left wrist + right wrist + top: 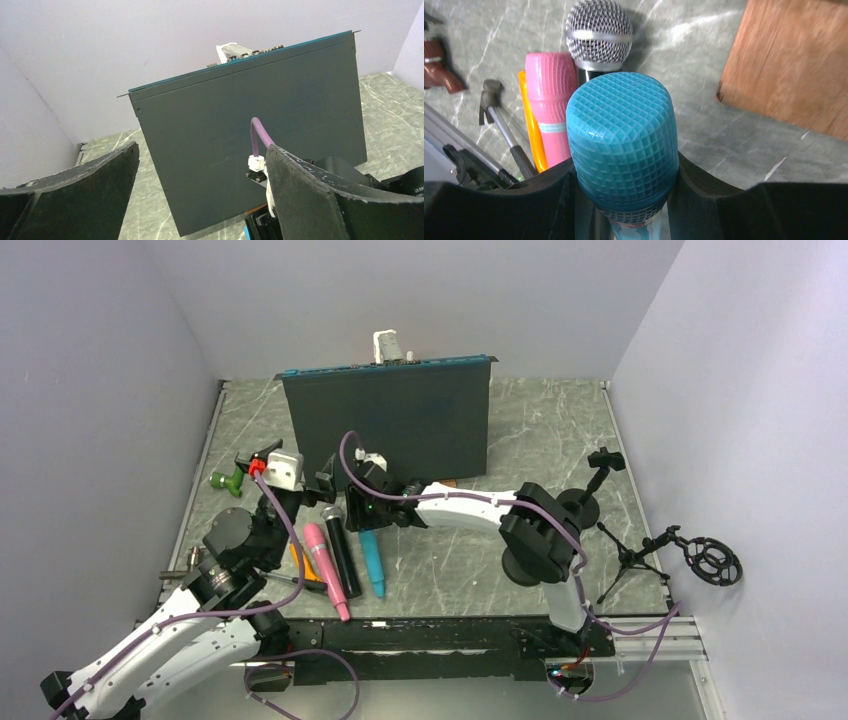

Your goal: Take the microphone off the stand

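Note:
A blue microphone (621, 140) lies on the marble table with its handle toward the near edge (374, 565). My right gripper (624, 167) is shut on its mesh head, one finger on each side (372, 508). To its left lie a black microphone with a silver mesh head (599, 35) and a pink one (551, 95), side by side. A black tripod stand (630, 560) with a round shock mount (712, 560) stands at the far right, with no microphone in it. My left gripper (202, 150) is open and holds nothing, raised left of the microphones (290, 475).
A dark upright panel (390, 420) stands behind the microphones. A round-based stand with a clip (585, 502) is right of my right arm. A wooden block (789, 65), an orange rod (531, 130), a thin black tripod (506, 135) and a green piece (228, 480) lie nearby.

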Available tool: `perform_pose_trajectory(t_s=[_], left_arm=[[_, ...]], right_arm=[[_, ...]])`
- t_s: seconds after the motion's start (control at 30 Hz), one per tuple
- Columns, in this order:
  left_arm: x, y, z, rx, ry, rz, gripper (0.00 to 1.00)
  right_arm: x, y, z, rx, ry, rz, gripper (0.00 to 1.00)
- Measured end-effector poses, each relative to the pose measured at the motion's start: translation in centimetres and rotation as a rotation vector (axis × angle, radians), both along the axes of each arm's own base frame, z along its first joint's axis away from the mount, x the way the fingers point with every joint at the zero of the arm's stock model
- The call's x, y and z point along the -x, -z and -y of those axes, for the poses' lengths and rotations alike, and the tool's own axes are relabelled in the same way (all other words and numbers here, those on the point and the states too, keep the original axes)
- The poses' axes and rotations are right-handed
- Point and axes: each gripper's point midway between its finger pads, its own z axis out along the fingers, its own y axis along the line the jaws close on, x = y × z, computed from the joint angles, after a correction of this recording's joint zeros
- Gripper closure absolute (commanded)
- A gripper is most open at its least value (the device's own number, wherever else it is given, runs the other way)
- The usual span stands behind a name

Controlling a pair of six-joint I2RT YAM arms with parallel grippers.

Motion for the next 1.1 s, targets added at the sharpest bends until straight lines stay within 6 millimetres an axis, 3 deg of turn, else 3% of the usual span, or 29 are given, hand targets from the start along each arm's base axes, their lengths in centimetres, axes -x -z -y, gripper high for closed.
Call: perform_pose_trajectory(t_s=[0.27,0.5,0.63,0.7,0.77,0.9,1.0,1.1], left_arm=[[0.1,-0.2,0.1,0.001,0.008,0.006,0.01],[-0.1,0.1,0.2,-0.008,0.008,-0.003,0.01],[-0.1,0.1,0.2,-0.008,0.004,-0.002,0.01],[-0.1,0.2,0.2,-0.007,0.005,-0.004,0.01],[0.1,0.2,0.1,0.01,0.009,-0.01,0.01],[1.0,-0.6,0.1,0.076,0.052,-0.012,0.01],[2.7,-3.2,0.0,0.171,0.128,0.009,0.01],[5.0,-6.7,-0.8,0.294,0.203,0.059,0.01]], right_arm=[[-1.3,-0.2,-0.2,-0.011,0.03,0.045,0.25],[-1.4,0.3,0.1,0.013,0.022,0.055,0.15],[-1.6,-0.7,1.4,0.061,0.032,0.093,0.09],[-1.8,-3.0,2.7,0.082,0.043,0.139,0.08],[-1.9,-6.6,4.1,0.074,0.058,0.204,0.04],[-1.2,-17.0,8.8,0.001,0.112,0.386,0.0],[0.3,-25.0,14.4,-0.09,0.189,0.524,0.0],[2.1,-30.4,20.1,-0.16,0.265,0.622,0.0]])
